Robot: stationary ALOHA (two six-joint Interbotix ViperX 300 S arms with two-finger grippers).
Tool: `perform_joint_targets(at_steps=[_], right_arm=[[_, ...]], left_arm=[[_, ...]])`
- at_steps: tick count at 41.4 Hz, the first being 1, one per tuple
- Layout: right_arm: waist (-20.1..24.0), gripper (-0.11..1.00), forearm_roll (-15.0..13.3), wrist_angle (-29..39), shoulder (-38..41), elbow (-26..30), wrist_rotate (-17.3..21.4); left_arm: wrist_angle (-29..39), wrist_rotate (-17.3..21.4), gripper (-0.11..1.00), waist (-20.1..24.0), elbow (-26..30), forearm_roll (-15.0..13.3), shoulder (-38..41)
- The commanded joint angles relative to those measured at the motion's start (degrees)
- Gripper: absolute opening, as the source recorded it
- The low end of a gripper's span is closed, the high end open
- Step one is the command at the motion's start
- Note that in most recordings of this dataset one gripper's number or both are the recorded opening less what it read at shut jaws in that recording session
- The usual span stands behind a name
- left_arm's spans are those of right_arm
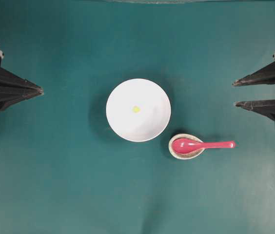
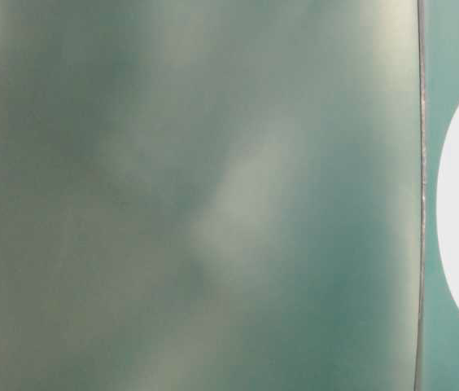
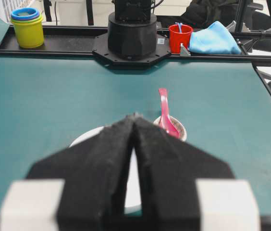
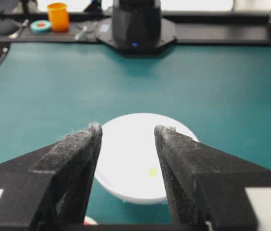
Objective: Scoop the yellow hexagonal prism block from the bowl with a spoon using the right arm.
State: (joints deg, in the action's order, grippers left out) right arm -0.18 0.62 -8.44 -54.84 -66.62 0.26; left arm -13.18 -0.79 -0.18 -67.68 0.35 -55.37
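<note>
Nearest the right wrist camera, the right gripper [image 4: 127,131] has its two black fingers [image 4: 75,159] spread well apart, with nothing between them and nothing touched. Through the gap shows the bowl [image 4: 126,159], with the block [image 4: 152,171] lying inside it. From overhead, the right gripper [image 1: 234,93] sits at the right edge of the table [image 1: 54,185], well apart from everything.

The left gripper [image 1: 42,89] sits at the left edge, its jaws pressed together to a point, holding nothing.

The bowl [image 1: 138,131] stands mid-table, the block [image 1: 136,109] near its centre. Just beside the bowl's lower right, a small speckled dish [image 1: 186,155] holds the scoop of the spoon [image 1: 202,145], whose handle points toward the right gripper.
</note>
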Motion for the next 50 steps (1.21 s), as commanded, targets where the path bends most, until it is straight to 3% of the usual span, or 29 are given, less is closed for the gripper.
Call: perform_joint_targets(at_steps=[1, 12, 30, 50], right_arm=[[0.00, 0.54, 0.35, -0.18, 1.14, 0.44, 0.00], [0.88, 0.54, 1.23, -3.16, 6.24, -3.16, 0.35], [7.47, 0.54, 7.03, -22.06, 20.21, -9.93, 0.35], [18.63, 0.54, 16.17, -47.02, 39.64, -13.71, 0.35]], left_arm=[[-0.35, -0.09, 0.03, -0.09, 1.67, 0.09, 0.26], [-0.35, 0.00, 0.03, -0.09, 1.58, 0.09, 0.35], [-0.44, 0.53, 0.03, -0.09, 1.67, 0.18, 0.35], [-0.44, 0.97, 0.03, -0.09, 1.67, 0.18, 0.35]])
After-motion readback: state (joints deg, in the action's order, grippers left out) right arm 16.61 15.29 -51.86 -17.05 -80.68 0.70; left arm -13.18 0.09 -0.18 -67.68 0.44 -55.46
